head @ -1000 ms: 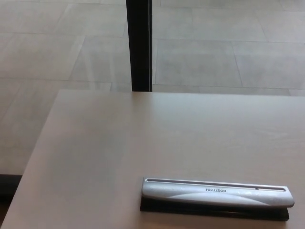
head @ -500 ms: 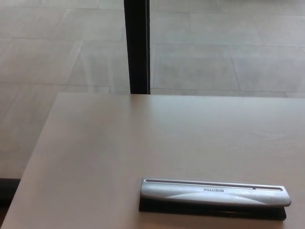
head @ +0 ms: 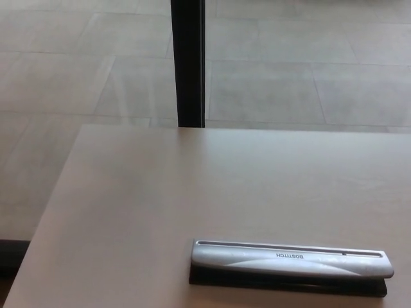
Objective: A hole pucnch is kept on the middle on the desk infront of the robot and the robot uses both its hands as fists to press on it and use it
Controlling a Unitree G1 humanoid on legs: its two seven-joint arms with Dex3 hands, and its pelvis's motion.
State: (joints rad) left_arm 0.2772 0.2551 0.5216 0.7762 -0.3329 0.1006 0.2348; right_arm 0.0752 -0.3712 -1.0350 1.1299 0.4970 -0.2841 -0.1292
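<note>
Punch waiting, no hands in sight
Punch lies near edge of desk, right of centre; hands unseen, state unknown; uneven fists could tip or skid it

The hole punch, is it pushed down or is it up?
Up, it looks like. The hole punch lies flat on the desk with nothing pressing its silver top; neither robot hand is in view.

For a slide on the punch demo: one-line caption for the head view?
Silver hole punch lies flat near the desk's front edge, no robot hands in view.
</note>
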